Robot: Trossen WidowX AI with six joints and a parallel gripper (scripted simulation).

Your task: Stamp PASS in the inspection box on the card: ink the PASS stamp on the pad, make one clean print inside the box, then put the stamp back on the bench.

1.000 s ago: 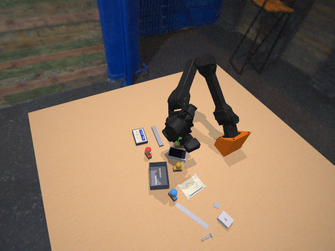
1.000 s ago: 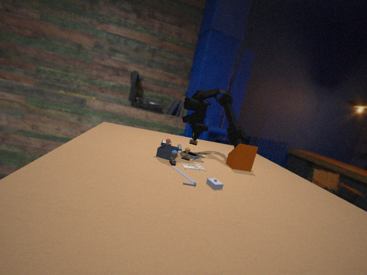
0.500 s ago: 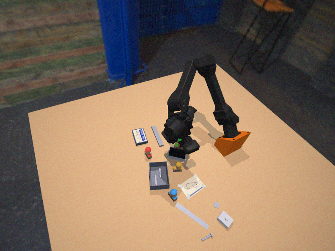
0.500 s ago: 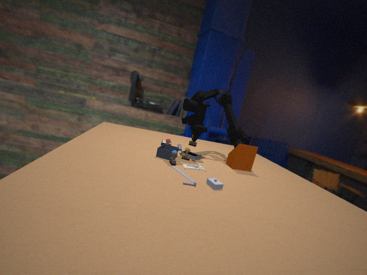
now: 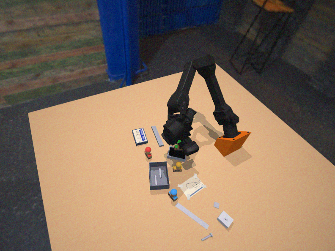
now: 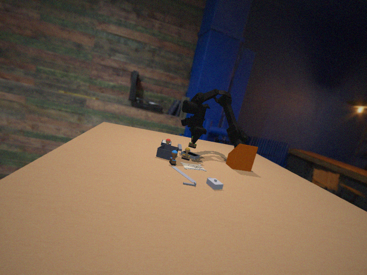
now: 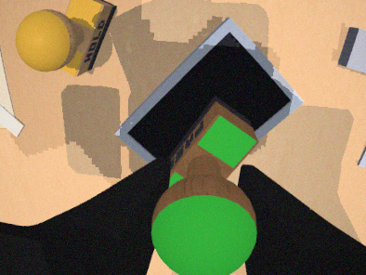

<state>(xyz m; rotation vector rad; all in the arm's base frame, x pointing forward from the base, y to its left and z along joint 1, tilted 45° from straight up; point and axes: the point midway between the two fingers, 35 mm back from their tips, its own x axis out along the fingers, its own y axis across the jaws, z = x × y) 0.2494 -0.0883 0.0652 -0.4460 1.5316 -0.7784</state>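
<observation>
My gripper (image 5: 181, 143) (image 6: 193, 140) (image 7: 204, 172) is shut on the PASS stamp (image 5: 176, 146) (image 6: 192, 145) (image 7: 204, 232), which has a green knob and a wooden base with green patches. The stamp hangs upright above the table, and in the wrist view its base overlaps the lower edge of the ink pad. The ink pad (image 5: 175, 154) (image 7: 200, 76) is a black pad in a grey frame. The exterior view shows a gap beneath the stamp. Its underside is hidden. The card (image 5: 189, 191) (image 6: 189, 167) lies taped down, with a drawn box and lines.
The yellow HOLD stamp (image 5: 177, 167) (image 6: 186, 155) (image 7: 44, 41) stands between pad and card. A dark tray (image 5: 150, 176) holds two white sticks. A red-knobbed stamp (image 5: 147, 151) and a blue-knobbed stamp (image 5: 173, 193) stand nearby. A flat strip (image 5: 192, 216) and a knobbed block (image 5: 225, 219) lie beyond the card.
</observation>
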